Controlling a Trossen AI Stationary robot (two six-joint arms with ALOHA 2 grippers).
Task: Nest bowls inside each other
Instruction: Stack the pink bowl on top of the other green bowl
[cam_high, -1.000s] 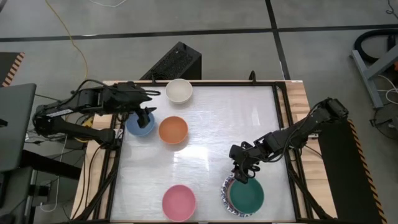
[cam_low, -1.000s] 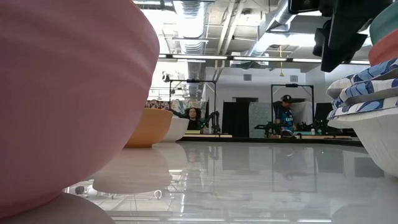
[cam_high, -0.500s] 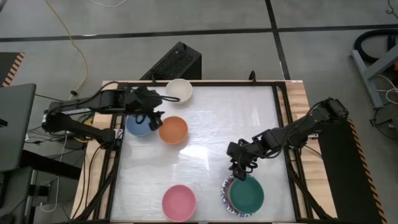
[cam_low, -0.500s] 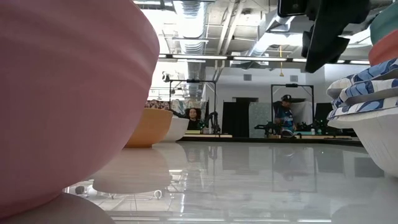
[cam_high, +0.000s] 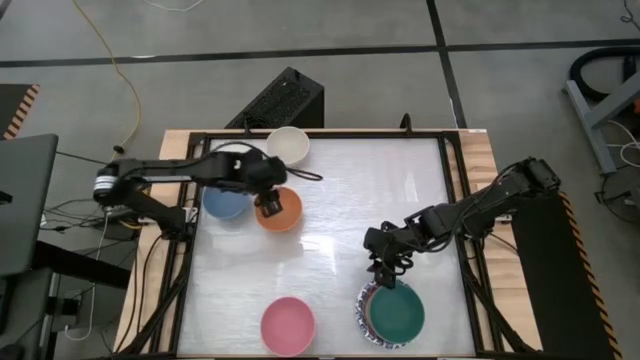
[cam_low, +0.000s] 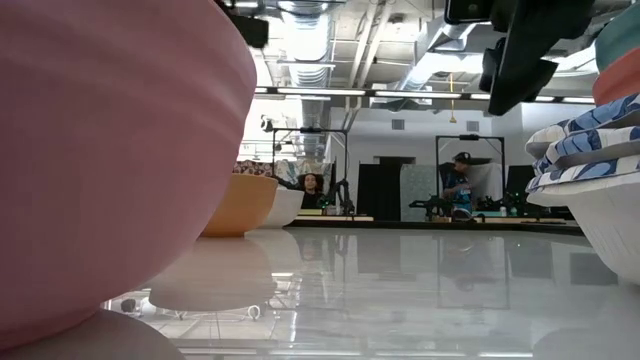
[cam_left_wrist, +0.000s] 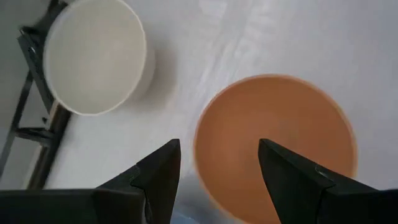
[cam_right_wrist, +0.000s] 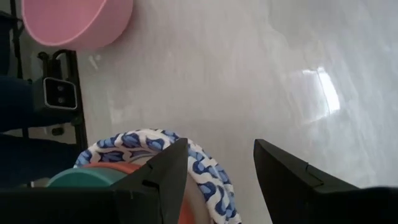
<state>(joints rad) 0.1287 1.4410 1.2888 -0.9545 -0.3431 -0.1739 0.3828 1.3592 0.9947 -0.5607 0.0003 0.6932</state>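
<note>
White (cam_high: 288, 146), blue (cam_high: 225, 203), orange (cam_high: 280, 211), pink bowls (cam_high: 288, 325) separate; teal-topped stack (cam_high: 396, 313).

Open pincer (cam_left_wrist: 217, 177) above orange bowl (cam_left_wrist: 277, 146), cream bowl (cam_left_wrist: 96, 56)

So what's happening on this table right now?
A two-armed robot is nesting bowls. The left gripper hangs open over the orange bowl, beside the blue bowl and the white bowl, gripping nothing. The right gripper hangs open and empty just beside the stack, which has a teal bowl on top. The pink bowl sits alone near the front edge.
</note>
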